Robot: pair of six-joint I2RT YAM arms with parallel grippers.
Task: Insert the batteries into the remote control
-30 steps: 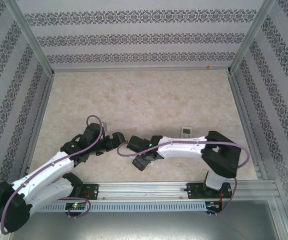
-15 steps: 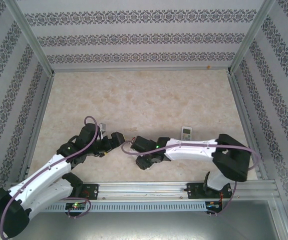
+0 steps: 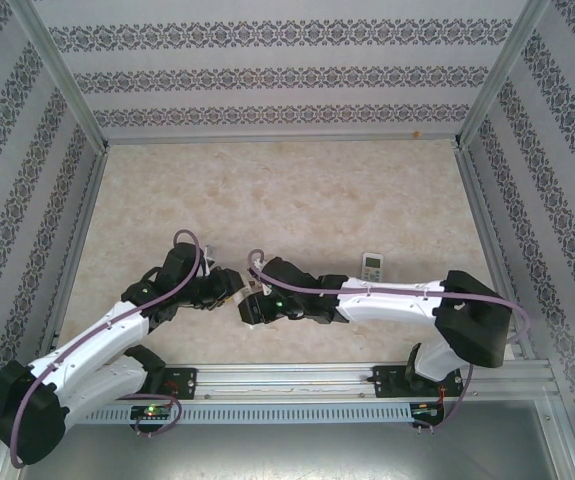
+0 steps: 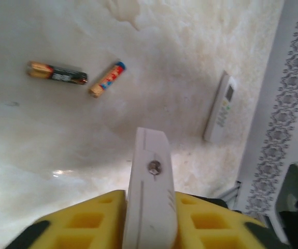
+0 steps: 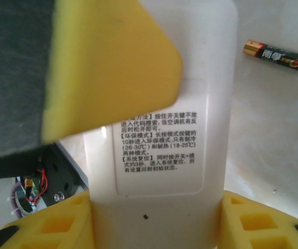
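A white remote [image 5: 159,129] is gripped from both sides, its labelled back with Chinese text facing the right wrist camera. My right gripper [image 5: 156,212] is shut on its lower end between yellow pads [image 5: 263,223]. My left gripper [image 4: 150,199] is shut on the same remote [image 4: 150,171], seen edge-on with a screw. In the top view the two grippers meet at the table's near middle, left gripper [image 3: 225,285] against right gripper [image 3: 257,305]. Two batteries lie on the table: a dark one with gold ends [image 4: 57,73] and a red-blue-orange one [image 4: 107,79]. The dark battery [image 5: 277,55] also lies beside the remote.
A second white remote [image 3: 373,263] lies face up on the marble tabletop to the right, also seen as a white remote [image 4: 220,107] near the patterned side wall. The aluminium rail [image 3: 287,378] runs along the near edge.
The right arm has swung left and its gripper has come onto the remote held by the left gripper. The left gripper has shifted slightly right.
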